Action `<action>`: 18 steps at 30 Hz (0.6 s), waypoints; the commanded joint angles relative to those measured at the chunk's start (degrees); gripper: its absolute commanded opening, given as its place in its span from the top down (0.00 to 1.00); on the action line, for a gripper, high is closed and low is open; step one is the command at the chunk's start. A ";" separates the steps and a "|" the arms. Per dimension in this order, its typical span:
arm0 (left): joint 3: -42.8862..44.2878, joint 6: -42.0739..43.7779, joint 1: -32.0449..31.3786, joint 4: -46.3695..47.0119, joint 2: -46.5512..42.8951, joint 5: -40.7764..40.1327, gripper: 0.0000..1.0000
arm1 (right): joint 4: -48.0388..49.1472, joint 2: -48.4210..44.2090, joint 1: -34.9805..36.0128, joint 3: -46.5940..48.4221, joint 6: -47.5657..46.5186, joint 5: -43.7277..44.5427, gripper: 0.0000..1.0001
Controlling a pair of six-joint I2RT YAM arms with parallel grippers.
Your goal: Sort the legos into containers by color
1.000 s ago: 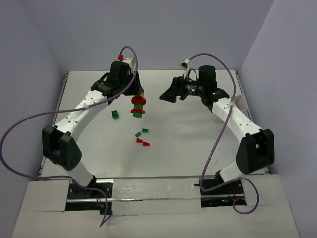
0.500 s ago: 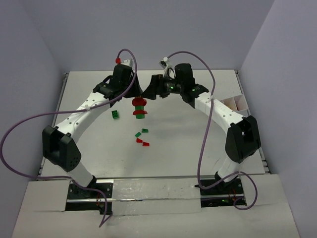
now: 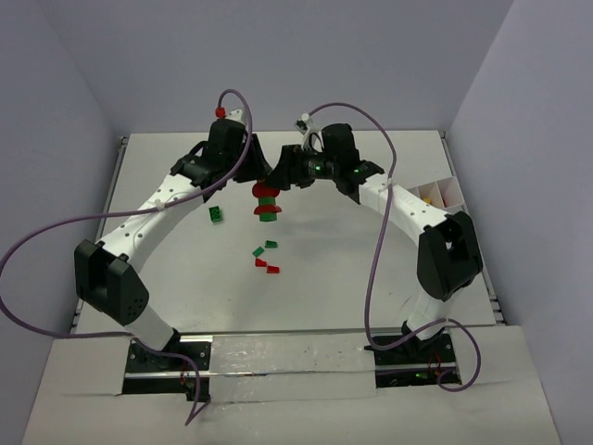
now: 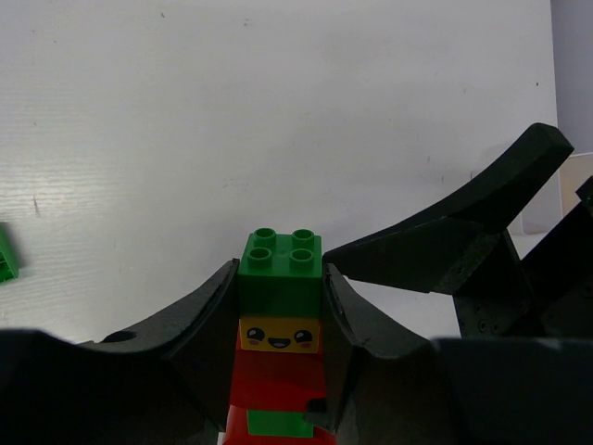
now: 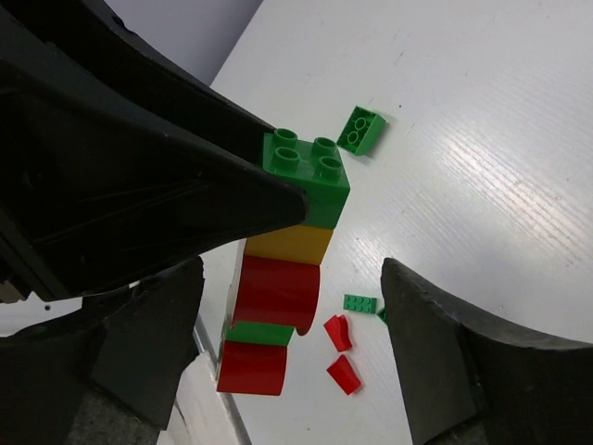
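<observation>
left tool (image 4: pixel 278 320) clamped on the brick stack (image 4: pixel 281 269), held above the table (image 3: pixel 352 269) at far centre. right tool (image 5: pixel 292 306) stands wide apart, 1 finger each side of the stack, not touching it.

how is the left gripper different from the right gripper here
The left gripper is shut on the lego stack, pinching its upper bricks; the right gripper is open, holding nothing, its jaws clear of the stack on either side. Both meet at that stack.

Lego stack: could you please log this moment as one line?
left gripper: shut on lego stack | right gripper: open, jaws flanking stack, not touching
</observation>
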 commanded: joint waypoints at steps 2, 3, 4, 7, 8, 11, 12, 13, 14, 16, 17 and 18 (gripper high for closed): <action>1.40 -1.66 -0.20 3.02 -1.88 2.32 1.00 | 2.99 0.87 1.14 -0.45 2.30 -2.25 0.20; 1.49 -1.75 -0.03 2.93 -1.88 2.32 1.00 | 3.07 1.14 1.31 -0.44 2.39 -2.52 0.22; 1.57 -1.84 0.06 2.85 -1.88 2.22 1.00 | 2.99 1.48 1.41 -0.44 2.48 -2.86 0.28; 1.18 -2.04 0.45 2.85 -2.07 1.38 1.00 | 2.99 2.05 1.81 -0.64 2.90 -3.15 0.46; 1.01 -2.10 0.62 2.88 -2.14 0.92 1.00 | 2.99 2.25 1.84 -0.74 3.03 -3.28 0.55; 0.87 -1.99 0.82 2.79 -2.05 -1.77 1.00 | 3.02 2.44 1.89 -1.37 3.06 -3.51 0.70; 0.83 -1.88 0.85 2.76 -2.01 -2.63 1.00 | 2.99 2.40 1.93 -1.71 3.05 -3.56 0.74; 0.57 -1.75 0.97 2.84 -1.96 -3.12 1.00 | 3.74 2.31 1.97 -2.10 3.00 -3.69 0.81; 0.20 -1.70 1.24 3.15 -2.01 -3.32 1.00 | 4.60 2.18 1.99 -2.52 2.92 -3.70 0.91; -0.32 -1.84 1.68 3.86 -2.05 -3.35 1.00 | 4.70 1.78 1.93 -3.26 2.38 -3.56 1.00; -0.36 -1.84 1.77 3.90 -1.96 -3.35 1.00 | 4.66 1.65 1.93 -3.52 2.12 -3.56 1.00; -0.57 -1.77 1.95 3.97 -1.87 -3.42 1.00 | 4.55 1.61 1.93 -3.82 1.98 -3.59 1.00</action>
